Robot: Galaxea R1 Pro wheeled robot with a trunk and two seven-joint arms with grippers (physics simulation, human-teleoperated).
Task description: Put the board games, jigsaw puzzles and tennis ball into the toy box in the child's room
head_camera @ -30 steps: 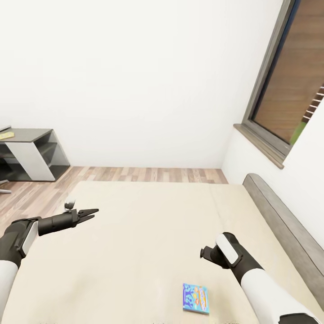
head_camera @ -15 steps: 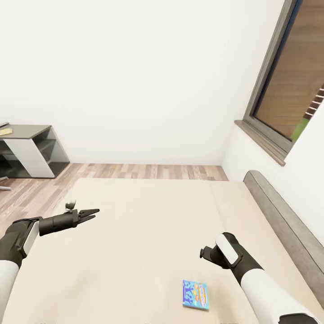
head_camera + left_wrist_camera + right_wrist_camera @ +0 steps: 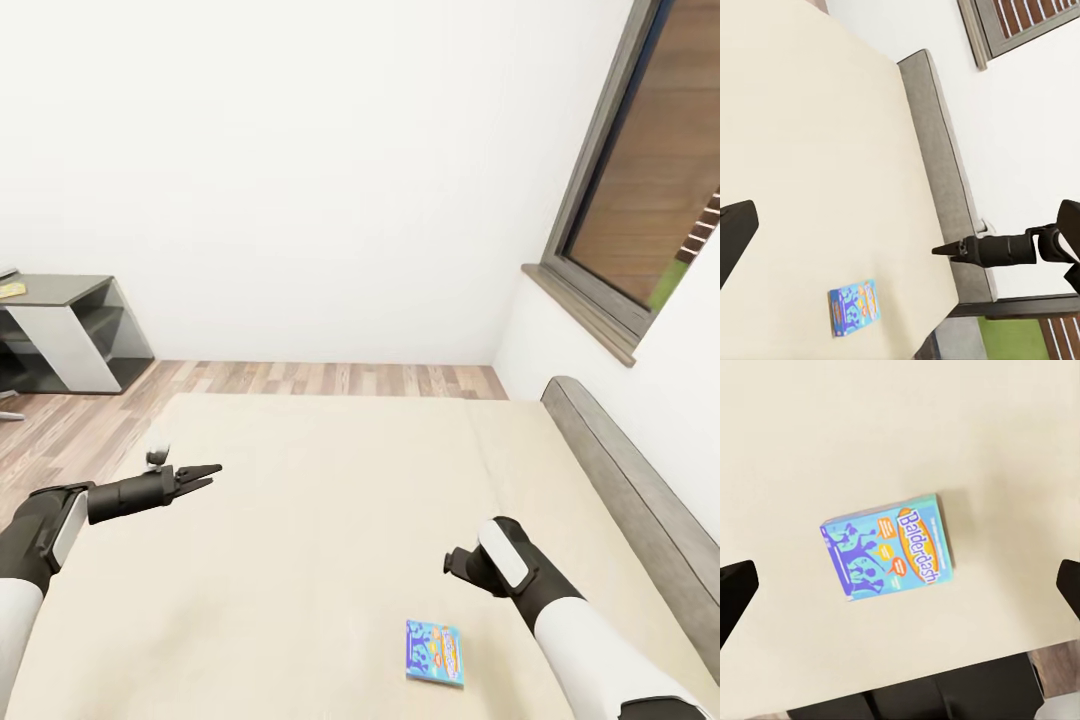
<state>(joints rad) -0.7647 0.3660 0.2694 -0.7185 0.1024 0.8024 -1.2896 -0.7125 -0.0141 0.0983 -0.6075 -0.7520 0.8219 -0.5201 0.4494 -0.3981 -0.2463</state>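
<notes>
One blue board game (image 3: 435, 653) with cartoon print lies flat on the beige mattress of the bed (image 3: 320, 500), near its front edge. My right gripper (image 3: 457, 566) hangs just above and beyond it, pointing down. In the right wrist view the right gripper (image 3: 900, 585) is open wide, its fingertips (image 3: 735, 589) at the picture's edges and the board game (image 3: 886, 556) between them, below. My left gripper (image 3: 203, 474) hovers open over the bed's left part, holding nothing. The board game (image 3: 853, 307) also shows in the left wrist view. The toy box, jigsaw puzzles and tennis ball are out of view.
The table's dark-grey section (image 3: 60, 290) with a white panel stands at the far left, a small yellow flat thing (image 3: 12, 290) on its top. Wood floor (image 3: 330, 380) runs between bed and white wall. The grey headboard (image 3: 640, 500) and a window (image 3: 650, 200) are at the right.
The whole picture has shifted very slightly, so the camera moved a touch. Both arms and the board game hold their places.
</notes>
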